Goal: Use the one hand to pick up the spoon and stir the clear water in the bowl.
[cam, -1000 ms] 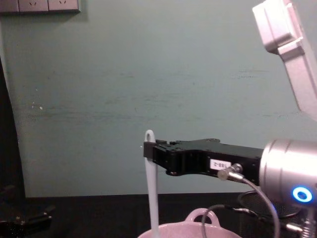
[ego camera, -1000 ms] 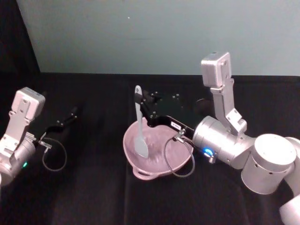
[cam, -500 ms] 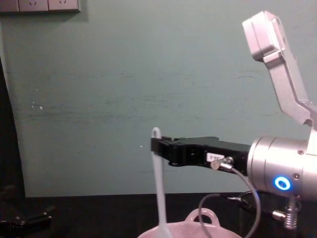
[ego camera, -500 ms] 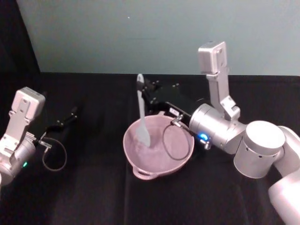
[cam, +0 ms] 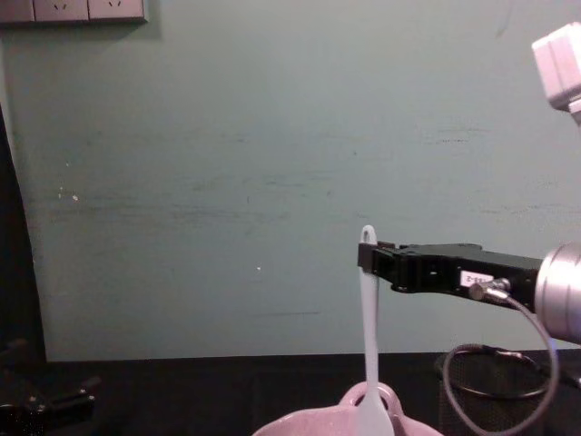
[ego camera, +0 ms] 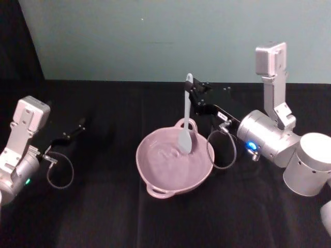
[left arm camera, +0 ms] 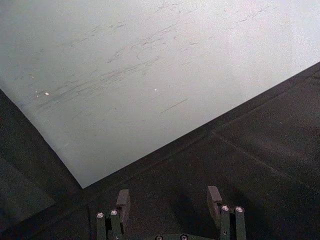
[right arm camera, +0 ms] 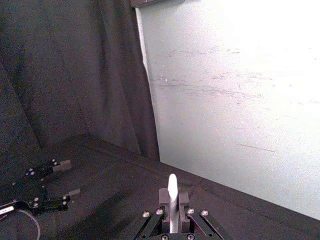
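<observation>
**A:** Two end effectors here. Which one has the spoon (ego camera: 185, 126)?

**B:** The right end effector (ego camera: 192, 93). It reaches in from the right, above the black surface (ego camera: 103, 212), and is clenched on the spoon's handle just below the holed tip.

**A:** And how does the spoon sit?

**B:** Nearly upright. Its broad end is down inside the pink bowl (ego camera: 176, 187), close to the far rim and just beside the loop handle (ego camera: 194, 124) there. The chest view shows it hanging almost straight down into the bowl.

**A:** Where is the bowl itself?

**B:** It rests on the surface near the middle. A second loop handle (ego camera: 158, 192) sits on its near rim.

**A:** What about the other arm?

**B:** The left end effector (ego camera: 75, 130) is parked at the far left, well apart from the bowl. Its wrist view shows its fingers (left arm camera: 122, 200) spread, released and grasping nothing.
</observation>
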